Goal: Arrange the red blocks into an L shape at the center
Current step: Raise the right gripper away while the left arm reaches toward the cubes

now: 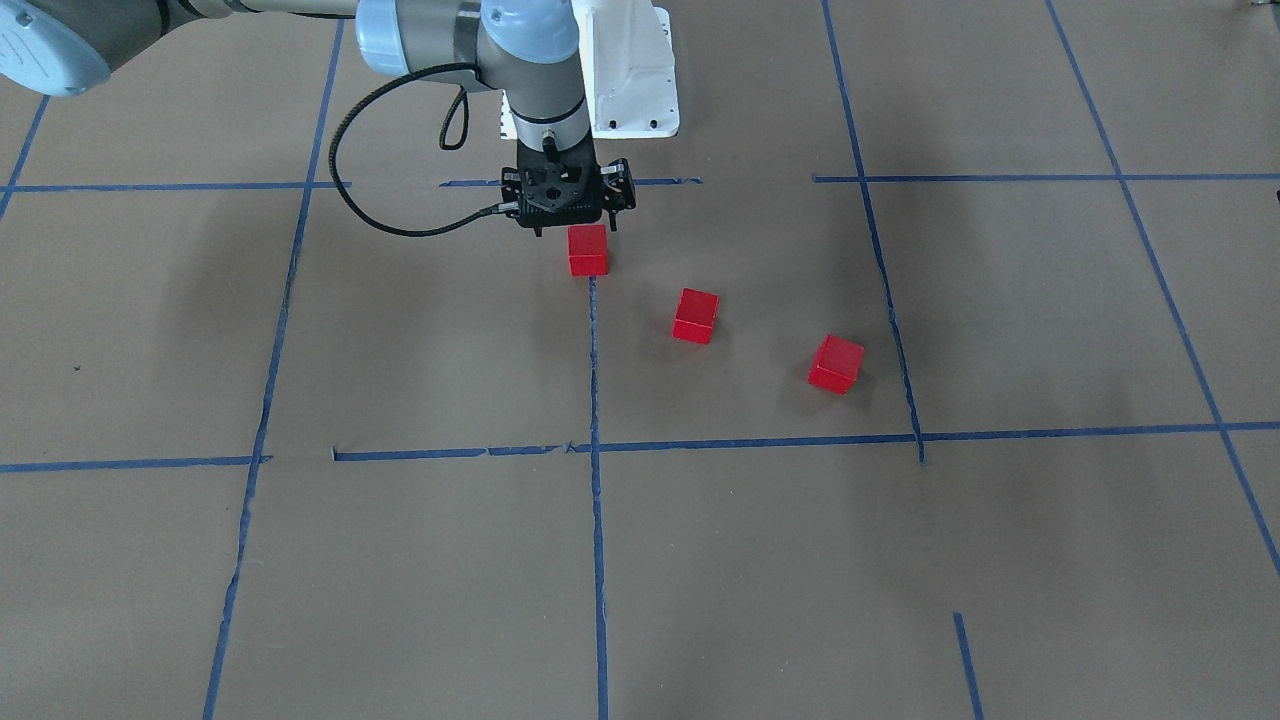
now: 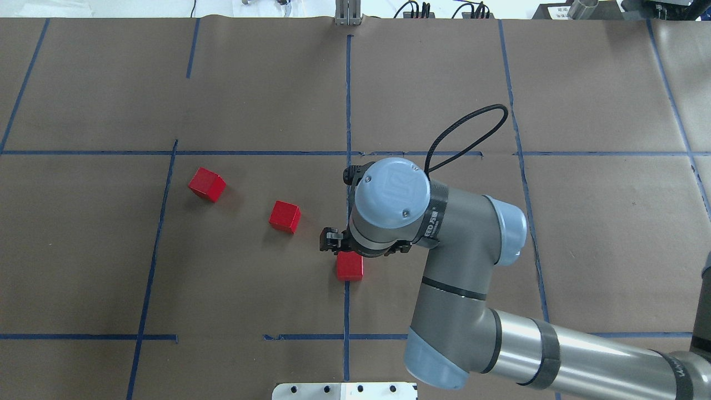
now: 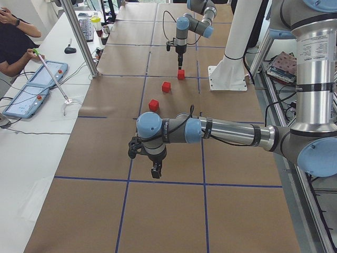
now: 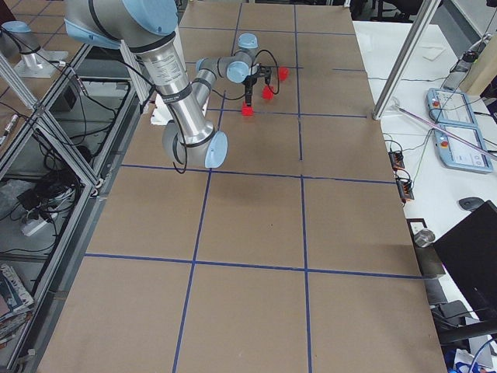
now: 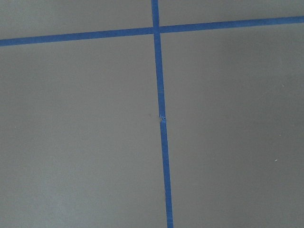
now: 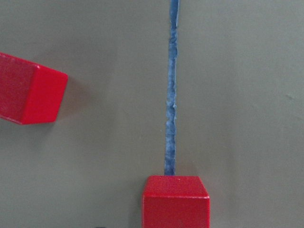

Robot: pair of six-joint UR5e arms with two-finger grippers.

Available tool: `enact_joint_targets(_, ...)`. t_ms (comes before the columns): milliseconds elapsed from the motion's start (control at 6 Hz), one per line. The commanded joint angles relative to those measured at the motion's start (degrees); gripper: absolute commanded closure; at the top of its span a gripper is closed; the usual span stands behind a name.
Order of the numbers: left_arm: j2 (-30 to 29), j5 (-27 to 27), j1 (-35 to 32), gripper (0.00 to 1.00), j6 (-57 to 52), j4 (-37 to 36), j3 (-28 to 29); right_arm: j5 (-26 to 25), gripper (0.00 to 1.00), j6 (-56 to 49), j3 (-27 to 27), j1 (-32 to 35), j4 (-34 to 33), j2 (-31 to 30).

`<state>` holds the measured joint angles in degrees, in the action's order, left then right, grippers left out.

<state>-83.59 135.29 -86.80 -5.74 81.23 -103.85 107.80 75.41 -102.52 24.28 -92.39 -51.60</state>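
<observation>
Plainly, in the overhead view we see the three red blocks as small, bright, matte cubes. They are strung in a slanting row that drops from middle left toward the frame's middle. The first block [image 2: 206, 184] lies furthest left, turned askew, just right of a side tape line [image 2: 161, 222]. The second block [image 2: 285, 216] sits well apart from it, also askew, with bare brown paper all round. The third block [image 2: 350, 265] stands square on the middle tape line [image 2: 348, 111], which crosses the centre [image 2: 333, 194]. It too is well apart from the second.

The right gripper [image 1: 575, 228] hangs just over the third block. In the front-facing view its fingers look spread wider than the cube, not pinching it. To the right of the middle line, the right arm [image 2: 472, 266] covers much of the grid cell. Beyond it the paper runs open to the right edge. A white base plate [image 2: 344, 390] meets the bottom edge.

The left gripper [image 3: 156, 174] shows only in the left side view, well up over bare paper near a tape crossing. We cannot tell whether its fingers are spread or pressed together.
</observation>
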Motion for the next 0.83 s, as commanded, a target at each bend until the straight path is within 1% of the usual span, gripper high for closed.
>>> enact_joint_targets(0, -0.9, 0.0, 7.5, 0.00, -0.1, 7.5, -0.2, 6.0, 0.00, -1.6, -6.5, 5.6, 0.0, -6.4)
enact_joint_targets(167, -1.1, 0.8, 11.8, 0.00, 4.3, 12.4, -1.4, 7.1, 0.00, -5.6, -8.1, 7.7, 0.3, -9.1)
enact_joint_targets(333, -3.7, 2.5, 16.9, 0.00, 10.4, 15.3, -3.3, 10.6, 0.00, -8.7, -8.6, 10.6, 0.5, -11.5)
enact_joint_targets(500, -7.4, 2.4, 21.9, 0.00, 14.7, 15.7, -6.0, 11.0, 0.00, -9.7, -10.2, 11.5, 0.6, -13.9)
enact_joint_targets(667, -15.5, 2.5, 28.9, 0.00, 22.1, 15.6, -6.3, 11.0, 0.00, -9.7, -11.1, 11.8, 0.6, -15.3)
